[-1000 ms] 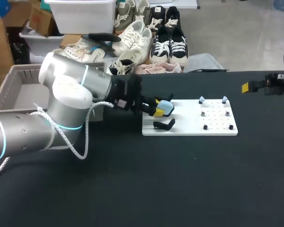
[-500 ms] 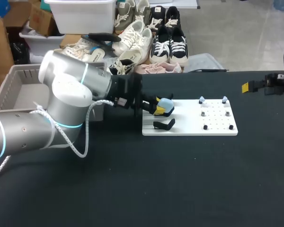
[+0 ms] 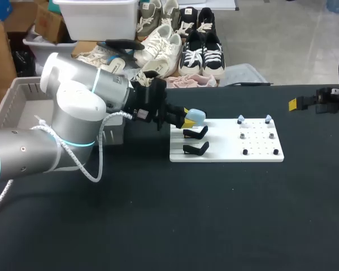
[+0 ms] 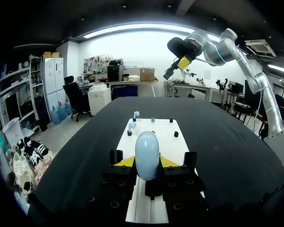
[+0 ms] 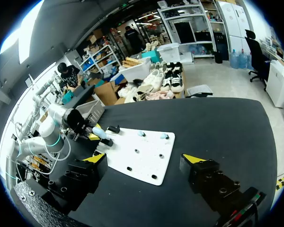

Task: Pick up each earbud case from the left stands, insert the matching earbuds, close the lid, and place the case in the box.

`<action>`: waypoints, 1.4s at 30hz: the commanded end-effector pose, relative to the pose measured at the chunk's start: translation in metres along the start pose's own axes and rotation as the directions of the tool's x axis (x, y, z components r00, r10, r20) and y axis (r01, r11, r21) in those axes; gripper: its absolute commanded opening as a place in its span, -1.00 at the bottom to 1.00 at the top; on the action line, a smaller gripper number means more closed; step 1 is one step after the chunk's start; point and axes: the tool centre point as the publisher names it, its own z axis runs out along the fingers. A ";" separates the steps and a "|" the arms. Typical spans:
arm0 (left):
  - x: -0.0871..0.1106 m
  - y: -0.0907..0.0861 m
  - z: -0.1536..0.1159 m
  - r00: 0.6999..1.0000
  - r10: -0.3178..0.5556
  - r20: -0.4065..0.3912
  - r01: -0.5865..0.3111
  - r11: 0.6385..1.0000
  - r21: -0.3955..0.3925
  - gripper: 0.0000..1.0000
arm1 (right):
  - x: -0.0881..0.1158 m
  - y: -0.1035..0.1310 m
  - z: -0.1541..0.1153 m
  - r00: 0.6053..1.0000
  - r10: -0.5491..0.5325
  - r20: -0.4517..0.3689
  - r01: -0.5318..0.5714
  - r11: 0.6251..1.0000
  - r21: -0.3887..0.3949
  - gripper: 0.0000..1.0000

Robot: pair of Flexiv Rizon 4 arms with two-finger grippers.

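In L gripper (image 4: pixel 147 162): pale-blue, egg-shaped earbud case (image 4: pixel 146 147), smooth.

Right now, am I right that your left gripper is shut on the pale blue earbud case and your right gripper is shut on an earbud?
Not quite: the right gripper is open and empty, as the right wrist view shows. The left gripper is indeed shut on the pale blue earbud case.
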 end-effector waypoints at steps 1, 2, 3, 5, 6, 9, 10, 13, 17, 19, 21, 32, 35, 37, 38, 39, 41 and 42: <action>-0.010 -0.005 -0.004 1.000 0.004 0.005 -0.004 1.000 -0.009 -1.00 | 0.000 -0.001 0.000 1.000 -0.001 0.000 0.001 1.000 -0.004 1.00; -0.012 -0.005 -0.004 1.000 0.004 0.006 -0.004 1.000 -0.009 -1.00 | 0.000 -0.001 0.000 1.000 -0.001 0.000 0.001 1.000 -0.004 1.00; -0.017 -0.006 -0.005 1.000 0.001 0.014 -0.001 1.000 -0.011 -1.00 | 0.000 -0.001 0.000 1.000 -0.001 0.000 0.001 1.000 -0.004 1.00; -0.024 -0.006 -0.005 1.000 0.002 0.017 -0.002 1.000 -0.014 -1.00 | 0.000 -0.001 0.000 1.000 -0.001 0.000 0.001 1.000 -0.004 1.00; -0.028 -0.006 -0.006 1.000 0.005 0.023 -0.005 1.000 -0.015 -1.00 | 0.000 -0.001 0.000 1.000 -0.001 0.000 0.001 1.000 -0.004 1.00; -0.041 -0.008 -0.007 0.999 0.020 0.035 -0.020 1.000 -0.010 -1.00 | 0.000 -0.001 0.000 1.000 -0.001 0.000 0.001 1.000 -0.004 1.00; -0.045 -0.008 -0.008 0.999 0.021 0.035 -0.021 1.000 -0.009 -1.00 | 0.000 -0.001 0.000 1.000 -0.001 0.000 0.001 1.000 -0.004 1.00; -0.056 -0.007 -0.010 0.999 0.030 0.044 -0.029 0.999 -0.013 -1.00 | 0.000 -0.001 0.000 1.000 -0.001 0.000 0.001 1.000 -0.004 1.00; -0.068 -0.004 -0.010 0.999 0.041 0.023 -0.040 0.999 -0.026 -1.00 | -0.001 0.018 0.026 0.999 -0.047 -0.020 0.046 0.997 -0.060 1.00; -0.072 -0.001 -0.007 0.999 0.044 0.012 -0.044 0.999 -0.025 -1.00 | 0.000 0.028 0.038 0.997 -0.073 -0.039 0.070 0.994 -0.086 1.00; -0.073 0.005 -0.001 0.999 0.051 -0.017 -0.051 0.999 -0.010 -1.00 | 0.000 0.037 0.049 0.994 -0.093 -0.056 0.087 0.991 -0.103 1.00; -0.095 0.013 0.019 0.997 0.069 -0.022 -0.069 0.998 0.003 -1.00 | -0.004 0.077 0.084 0.980 -0.173 -0.097 0.153 0.972 -0.180 1.00; -0.097 0.011 0.022 0.997 0.074 -0.012 -0.074 0.997 0.008 -1.00 | -0.006 0.082 0.091 0.977 -0.182 -0.106 0.160 0.969 -0.189 1.00; -0.098 0.009 0.024 0.997 0.075 -0.006 -0.075 0.997 0.012 -1.00 | -0.007 0.085 0.095 0.976 -0.187 -0.111 0.163 0.967 -0.194 1.00; -0.098 0.008 0.024 0.997 0.076 -0.005 -0.076 0.997 0.014 -1.00 | -0.008 0.086 0.096 0.976 -0.188 -0.113 0.164 0.967 -0.195 1.00; -0.098 0.006 0.024 0.997 0.077 -0.003 -0.077 0.997 0.016 -1.00 | -0.009 0.086 0.097 0.975 -0.189 -0.114 0.165 0.967 -0.195 1.00; -0.097 0.003 0.023 0.997 0.077 -0.001 -0.077 0.997 0.019 -1.00 | -0.010 0.086 0.098 0.975 -0.191 -0.117 0.166 0.967 -0.195 1.00; -0.095 0.001 0.022 0.997 0.075 0.003 -0.075 0.997 0.024 -1.00 | -0.011 0.086 0.099 0.974 -0.192 -0.118 0.167 0.967 -0.195 1.00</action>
